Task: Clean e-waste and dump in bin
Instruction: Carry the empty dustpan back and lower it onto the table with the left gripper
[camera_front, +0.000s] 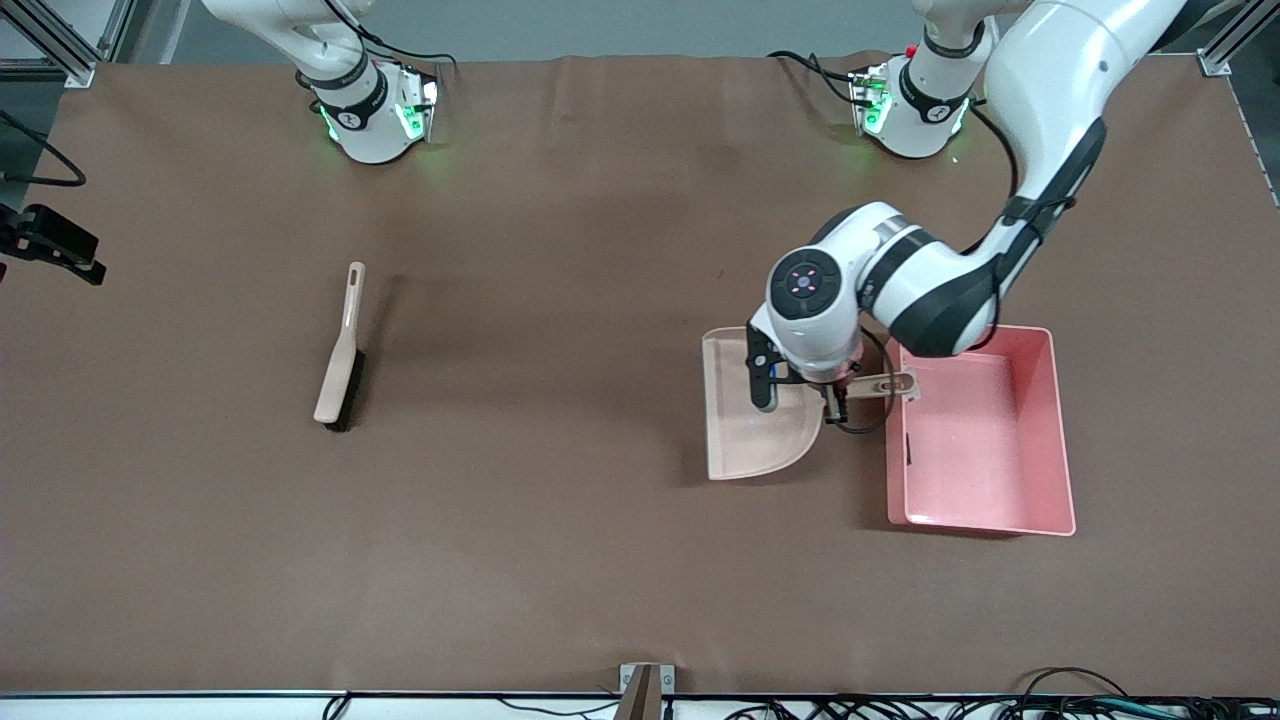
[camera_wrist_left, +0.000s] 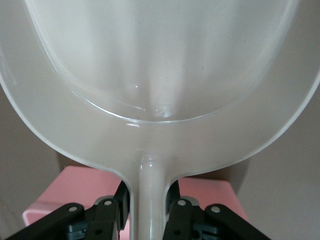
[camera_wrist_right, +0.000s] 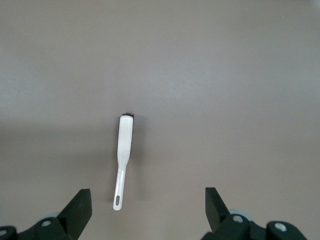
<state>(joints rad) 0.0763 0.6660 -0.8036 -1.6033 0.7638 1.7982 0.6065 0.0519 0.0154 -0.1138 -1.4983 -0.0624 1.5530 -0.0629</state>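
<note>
Pink bin (camera_front: 985, 510), rounded corners, tall walls.

The left claw (camera_front: 838, 392) was clamped on the dustpan (camera_front: 745, 420) handle, just beside the bin (camera_front: 985, 432) wall toward the right arm's end of the table. The bin's tall walls blocked passage on one side of this claw; the pan's scoop blocked the side toward the right arm's end. The left arm's wrist and forearm covered the bin corner nearest the bases.

The right claw (camera_wrist_right: 148, 212) hung with its fingers (camera_wrist_right: 77, 210) spread wide, high over bare tablecloth (camera_front: 560, 300). Below it, the brush (camera_front: 340, 355) was the only obstruction. Between brush and dustpan the cloth lay unobstructed.
</note>
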